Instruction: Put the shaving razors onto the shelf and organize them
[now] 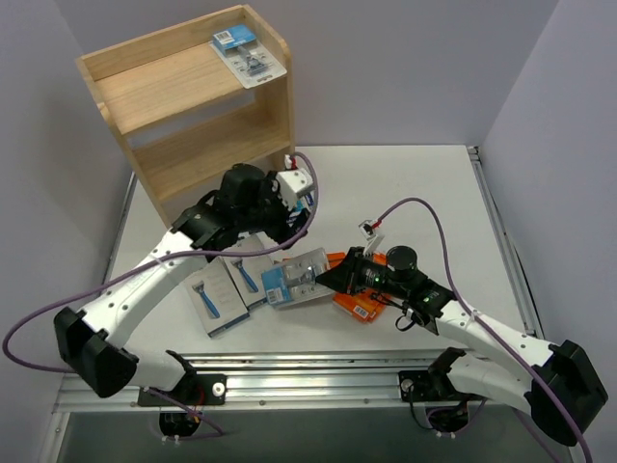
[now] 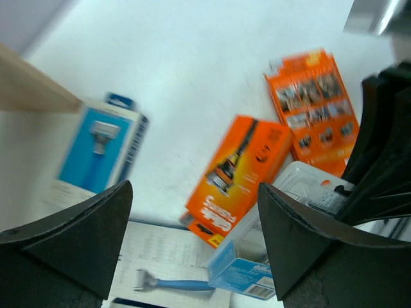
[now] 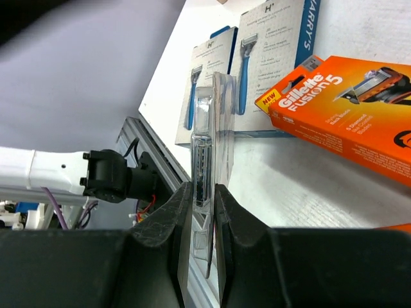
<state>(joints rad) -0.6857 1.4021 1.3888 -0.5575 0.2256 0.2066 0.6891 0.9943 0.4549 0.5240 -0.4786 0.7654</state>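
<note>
The wooden shelf (image 1: 183, 101) stands at the back left, with one blue-headed blister razor pack (image 1: 249, 50) lying on its top tier. My right gripper (image 1: 333, 275) (image 3: 202, 205) is shut on the edge of a clear blister pack (image 1: 299, 278) (image 3: 207, 122), held out well above the table. My left gripper (image 1: 289, 224) (image 2: 192, 244) hangs open above the packs, nothing between its fingers. Two orange boxes (image 2: 241, 170) (image 2: 318, 106) lie beneath it. Two grey-and-blue boxes (image 1: 217, 299) (image 1: 249, 278) lie flat to the left. Another grey-and-blue box (image 2: 96, 151) sits by the shelf's foot.
The right arm's body (image 2: 385, 147) fills the right side of the left wrist view, close to my left gripper. The table's front rail (image 1: 308, 371) runs just below the flat boxes. Purple cables (image 1: 424, 207) loop over the table.
</note>
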